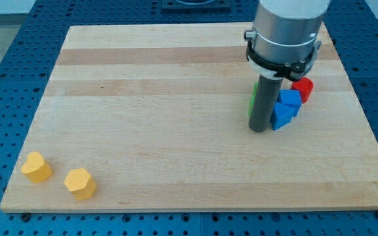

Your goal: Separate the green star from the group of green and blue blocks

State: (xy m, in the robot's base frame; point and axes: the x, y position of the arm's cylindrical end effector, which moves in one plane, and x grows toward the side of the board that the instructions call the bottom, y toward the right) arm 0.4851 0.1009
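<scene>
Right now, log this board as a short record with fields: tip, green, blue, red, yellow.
tip: my tip rests on the board, touching the blue blocks' left side
green: green block, a sliver behind the rod, shape hidden
blue: two blue blocks, touching
red: red block, behind the blue ones
yellow: two yellow blocks, view's bottom left

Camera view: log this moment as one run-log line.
tip against blue blocks' left | green block mostly hidden behind rod, shape unclear | red cylinder behind blue | two yellow blocks bottom-left | separation not evident
</scene>
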